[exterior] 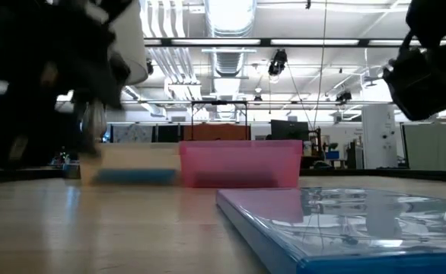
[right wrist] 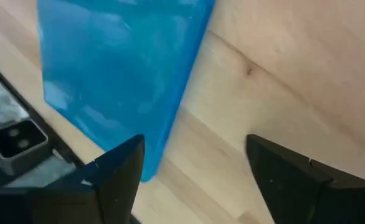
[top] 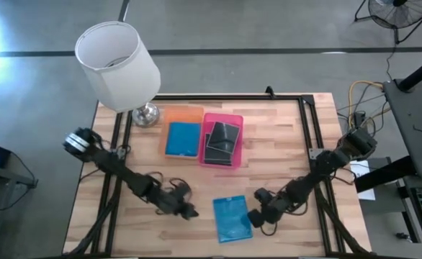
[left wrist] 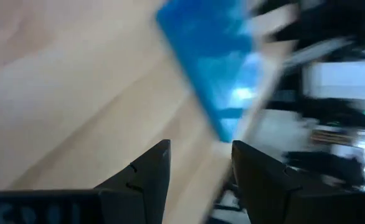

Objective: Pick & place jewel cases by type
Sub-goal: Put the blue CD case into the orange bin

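Observation:
One bright blue jewel case [top: 231,219] lies flat on the table near its near edge, and shows large in the low view [exterior: 345,221]. My left gripper [top: 189,211] is open just left of it, pointing at it [left wrist: 198,146]. My right gripper [top: 256,216] is open at the case's right edge [right wrist: 195,140], with one finger [right wrist: 117,171] beside the case's corner [right wrist: 151,168]. Another blue case [top: 182,139] lies in the orange tray [top: 184,114]. Dark cases [top: 222,140] lie stacked in the pink tray [top: 224,164]. My right gripper stands low at the blue case's right edge [right wrist: 182,93], its fingers open and slanting in from the table's right. One finger [right wrist: 117,171] overlaps the case's corner in the wrist view. I cannot tell whether it touches. My left gripper touches nothing.
A white-shaded lamp [top: 119,65] on a metal base [top: 145,114] stands at the table's far left corner, beside the orange tray. A black frame [top: 308,122] runs along the far and right sides. Bare wood [top: 283,158] lies between the trays and the grippers.

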